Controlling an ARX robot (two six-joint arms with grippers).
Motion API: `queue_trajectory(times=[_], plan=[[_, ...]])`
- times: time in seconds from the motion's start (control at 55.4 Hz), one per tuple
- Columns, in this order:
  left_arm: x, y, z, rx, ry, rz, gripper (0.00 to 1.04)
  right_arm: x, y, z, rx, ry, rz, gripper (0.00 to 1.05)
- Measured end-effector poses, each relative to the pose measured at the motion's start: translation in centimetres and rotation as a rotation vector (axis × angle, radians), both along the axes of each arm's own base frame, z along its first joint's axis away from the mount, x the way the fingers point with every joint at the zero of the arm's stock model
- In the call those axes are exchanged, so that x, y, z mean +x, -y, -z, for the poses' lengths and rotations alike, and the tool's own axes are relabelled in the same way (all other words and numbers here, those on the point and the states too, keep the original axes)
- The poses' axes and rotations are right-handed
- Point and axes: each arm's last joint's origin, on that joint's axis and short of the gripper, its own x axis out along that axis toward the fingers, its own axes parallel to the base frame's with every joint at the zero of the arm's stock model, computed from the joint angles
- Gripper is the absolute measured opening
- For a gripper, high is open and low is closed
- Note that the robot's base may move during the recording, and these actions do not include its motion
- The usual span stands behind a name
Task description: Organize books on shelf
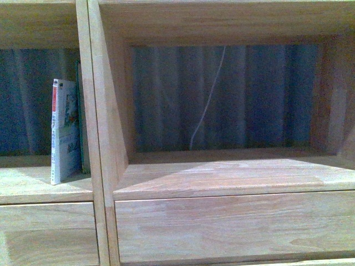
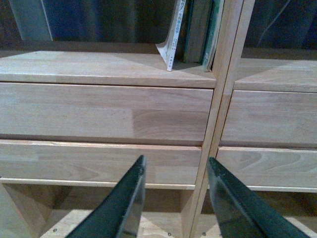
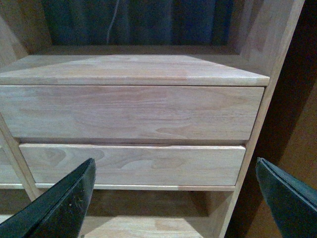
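The pale paperback [image 1: 62,133] stands upright in the left column's cubby of the shelf [image 1: 233,180], at about nine o'clock in the front view. It is close against the wooden divider [image 1: 91,122], with the slim dark-green book [image 1: 83,124] squeezed between it and that divider. The paperback's red-topped spine faces outward and its long axis runs vertically. The right column's cubby holds nothing but a view of the blue curtain [image 1: 233,94] and a thin white cord [image 1: 208,100] behind.

In the left wrist view, the left claw [image 2: 174,198] is spread with nothing between its dark fingers [image 2: 126,203]. It sits low in front of the drawer fronts [image 2: 104,111], roughly in line with the divider. The books [image 2: 190,32] lie up and ahead of it at about twelve o'clock, well apart, one shelf level above the drawers. There the paperback leans slightly, its foot kicked out from the others.

The right claw [image 3: 173,198] is also spread wide and empty, facing the right column's drawers with no book in its view.

So the left arm looks the nearer one to the books. Any reach for them would seem to call for rising above the drawer fronts and approaching the vertical spines from the front, with little room beside the divider.
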Motion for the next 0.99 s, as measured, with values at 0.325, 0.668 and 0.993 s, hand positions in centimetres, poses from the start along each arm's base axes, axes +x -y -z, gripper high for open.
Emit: queue_trajectory(times=[0.325,0.668,0.993], plan=[[0.0,0.0,1.3,0.005,0.000,0.000,0.03,0.0,0.0,0.0,0.000,0.000,0.000,0.98],[-0.1,0.0,2.6,0.006,0.007,-0.001,0.03,-0.4,0.0,0.4,0.002,-0.002,0.000,0.63],[-0.1,0.0,2.9,0.006,0.007,0.000,0.03,-1.1,0.0,1.0,0.002,0.005,0.000,0.04]])
